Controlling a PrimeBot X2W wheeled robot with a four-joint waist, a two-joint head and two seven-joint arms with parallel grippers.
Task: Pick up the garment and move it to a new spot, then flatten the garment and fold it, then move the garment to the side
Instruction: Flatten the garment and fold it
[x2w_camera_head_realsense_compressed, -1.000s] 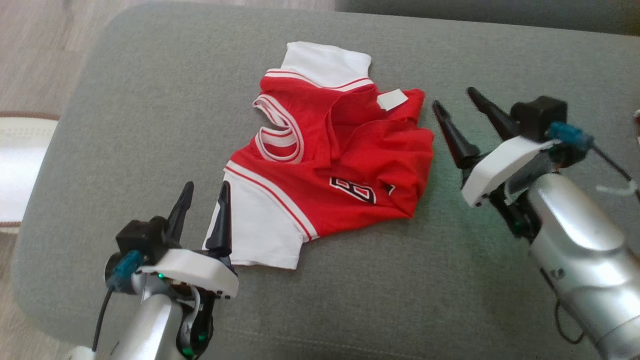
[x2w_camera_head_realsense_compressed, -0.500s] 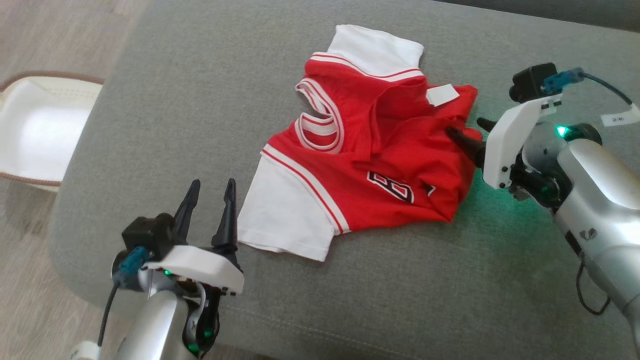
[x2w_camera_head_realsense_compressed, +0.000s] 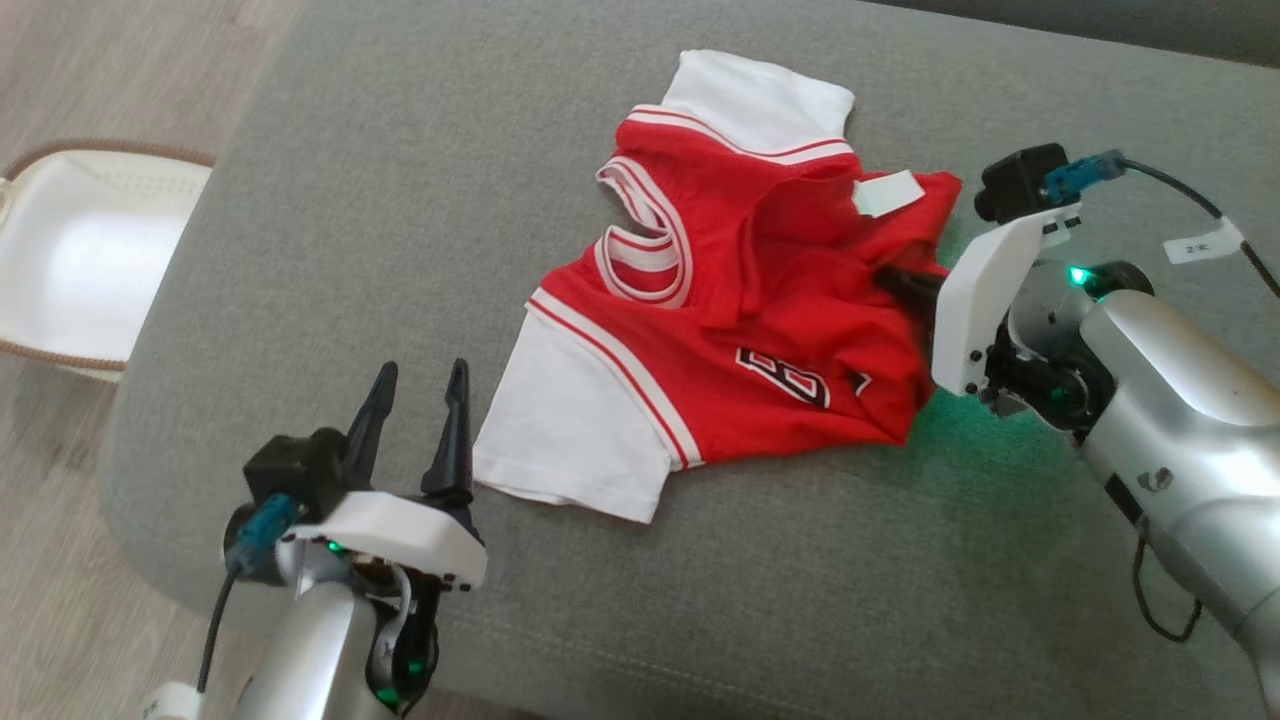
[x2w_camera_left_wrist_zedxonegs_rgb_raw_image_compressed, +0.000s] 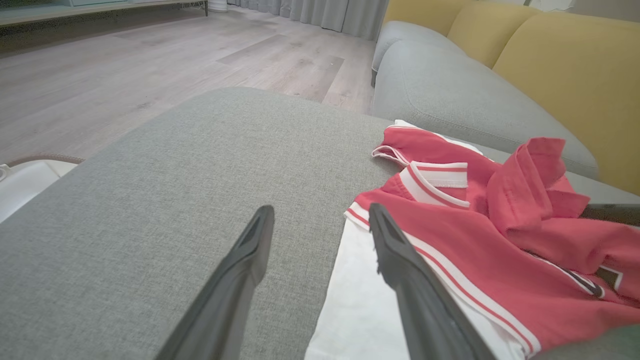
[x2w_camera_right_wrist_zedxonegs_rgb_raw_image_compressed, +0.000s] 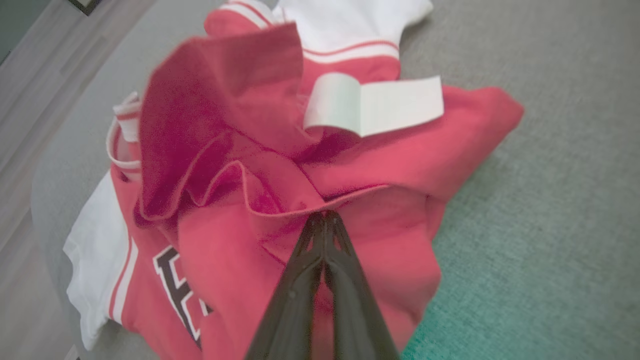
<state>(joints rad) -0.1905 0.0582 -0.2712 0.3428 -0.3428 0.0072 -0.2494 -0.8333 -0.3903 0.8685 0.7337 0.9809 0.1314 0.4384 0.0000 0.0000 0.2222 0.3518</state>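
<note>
— Where does the left pincer (x2w_camera_head_realsense_compressed: 421, 367) sit?
— Low on the left, its two dark fingers spread wide, pointing up and away, holding nothing. The silver left forearm (x2w_camera_head_realsense_compressed: 300, 650) stands beneath it.
— And the right pincer (x2w_camera_right_wrist_zedxonegs_rgb_raw_image_compressed: 324, 216)?
— It comes in from the right, fingers pressed flat together, tips pinching a red fold of the garment (x2w_camera_right_wrist_zedxonegs_rgb_raw_image_compressed: 225, 125). The right forearm (x2w_camera_head_realsense_compressed: 1170, 420) slants down to the lower right, with a green light at the wrist.
</note>
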